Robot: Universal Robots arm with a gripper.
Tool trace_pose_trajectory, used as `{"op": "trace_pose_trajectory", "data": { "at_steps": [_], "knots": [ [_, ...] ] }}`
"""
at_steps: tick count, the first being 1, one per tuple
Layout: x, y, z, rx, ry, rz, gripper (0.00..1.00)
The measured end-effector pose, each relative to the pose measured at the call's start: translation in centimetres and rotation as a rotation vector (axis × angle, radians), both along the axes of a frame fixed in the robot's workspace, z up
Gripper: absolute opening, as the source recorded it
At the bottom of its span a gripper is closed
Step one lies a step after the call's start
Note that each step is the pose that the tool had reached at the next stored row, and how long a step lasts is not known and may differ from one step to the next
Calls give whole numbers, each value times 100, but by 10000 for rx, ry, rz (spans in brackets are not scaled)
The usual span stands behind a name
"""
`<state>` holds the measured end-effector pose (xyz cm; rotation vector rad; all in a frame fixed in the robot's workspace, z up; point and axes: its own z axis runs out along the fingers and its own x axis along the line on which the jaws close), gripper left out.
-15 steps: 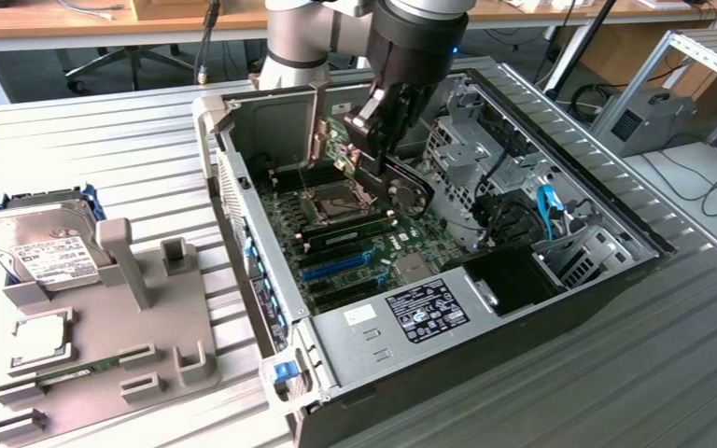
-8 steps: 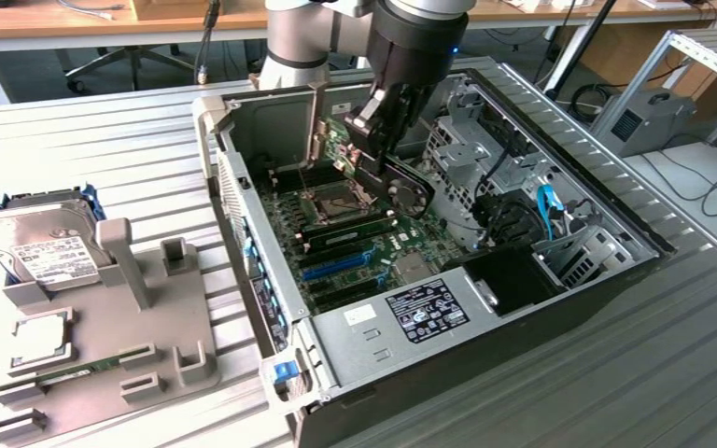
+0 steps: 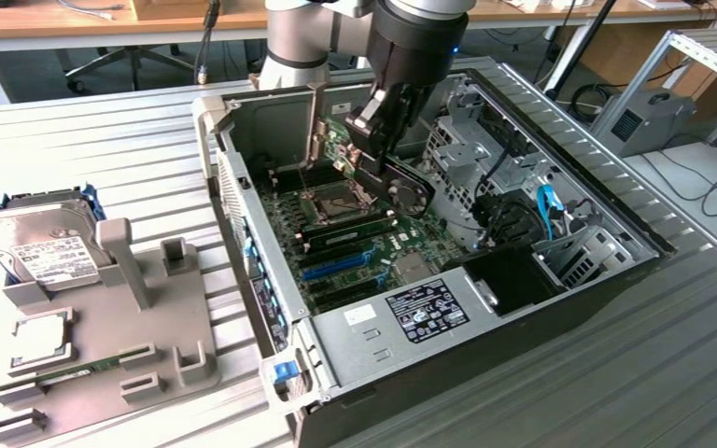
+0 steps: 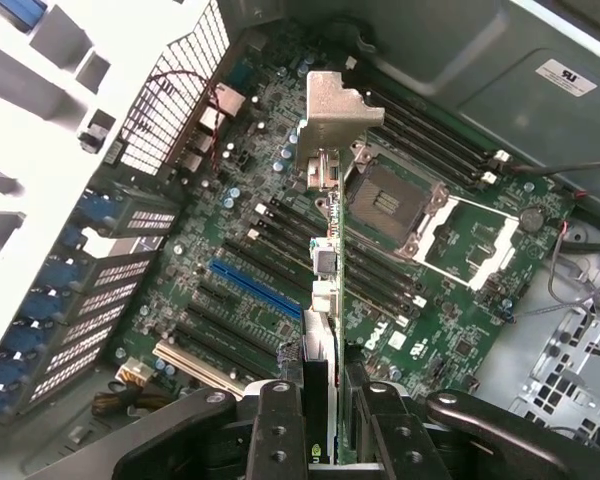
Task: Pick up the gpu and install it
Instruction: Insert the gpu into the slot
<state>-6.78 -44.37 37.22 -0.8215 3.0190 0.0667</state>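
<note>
The gpu [image 3: 405, 186] is a thin card with a round black fan, hanging tilted inside the open computer case [image 3: 372, 373] above the motherboard [image 3: 358, 252]. My gripper [image 3: 375, 140] is shut on its upper edge. In the wrist view the gpu [image 4: 325, 270] appears edge-on, its silver bracket [image 4: 335, 120] at the far end. Its near end sits between the black fingers [image 4: 280, 430] of the gripper [image 4: 330, 435]. Under the card lie the CPU socket [image 4: 392, 205] and the RAM slots; the card stands clear of the slots.
On the exterior view's left, a grey fixture [image 3: 116, 327] stands on the slatted table, holding a silver hard drive [image 3: 37, 247], a RAM stick [image 3: 78, 371] and a CPU [image 3: 37, 338]. The case's drive cage [image 3: 465, 149], cables [image 3: 545, 210] and power supply [image 3: 414, 313] are clear of the card.
</note>
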Motion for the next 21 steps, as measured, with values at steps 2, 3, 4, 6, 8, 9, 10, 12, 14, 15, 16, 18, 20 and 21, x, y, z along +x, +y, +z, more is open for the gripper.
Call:
{"op": "trace_pose_trajectory", "data": {
  "at_steps": [2, 3, 4, 6, 8, 9, 10, 12, 14, 15, 16, 18, 20, 21],
  "knots": [
    [0, 0, 0, 0, 0, 53, 26],
    [0, 0, 0, 0, 0, 71, 26],
    [0, 0, 0, 0, 0, 90, 26],
    [0, 0, 0, 1, 0, 129, 26],
    [0, 0, 0, 0, 0, 167, 26],
    [0, 0, 0, 0, 0, 184, 26],
    [0, 0, 0, 0, 0, 210, 26],
    [0, 0, -1, 0, 0, 243, 26],
    [0, 0, -1, 0, 0, 289, 26],
    [1, 0, 0, -1, 1, 311, 26],
    [1, 0, -1, 0, 0, 327, 26],
    [1, 0, -1, 0, 0, 365, 26],
    [1, 0, -1, 0, 0, 399, 26],
    [1, 0, -1, 0, 0, 416, 26]
  ]
}}
